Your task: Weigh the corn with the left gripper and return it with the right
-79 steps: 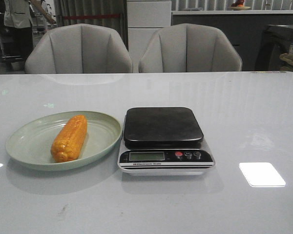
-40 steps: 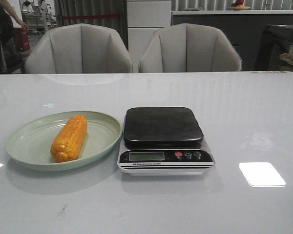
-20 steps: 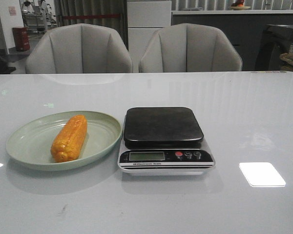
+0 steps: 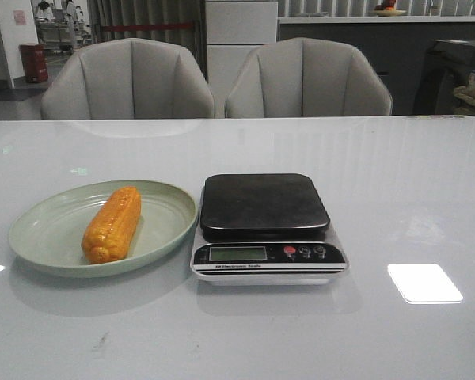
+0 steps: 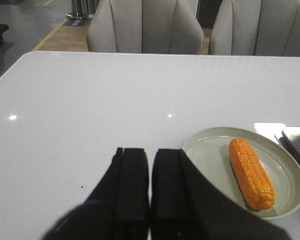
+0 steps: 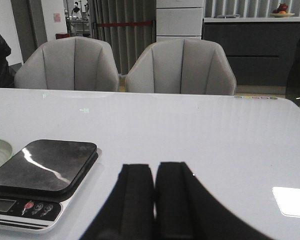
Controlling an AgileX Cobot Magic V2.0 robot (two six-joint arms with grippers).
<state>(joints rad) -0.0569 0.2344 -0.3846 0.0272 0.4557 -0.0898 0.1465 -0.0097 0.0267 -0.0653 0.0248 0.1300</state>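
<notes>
Fingers on the left gripper (image 5: pixel 150 200) are slightly apart, nothing between them; same on the right gripper (image 6: pixel 155 200), pads slightly apart and empty. Neither arm shows in the front view. Corn (image 4: pixel 112 224): 1 orange-yellow cob, clear kernel rows, glossy, blunt end toward the front edge of the tabletop, tapered end pointing away. It lies flat in the pale green plate (image 4: pixel 39 218), shorter than the plate is wide, not touching the rim. Plate sits left of centre on the tabletop (image 4: pixel 396 182), just beside the scale (image 4: pixel 265 226); scale platform is bare. Versus 2 s ago: corn, plate and scale unmoved; only the person in the background at far left has gone.
</notes>
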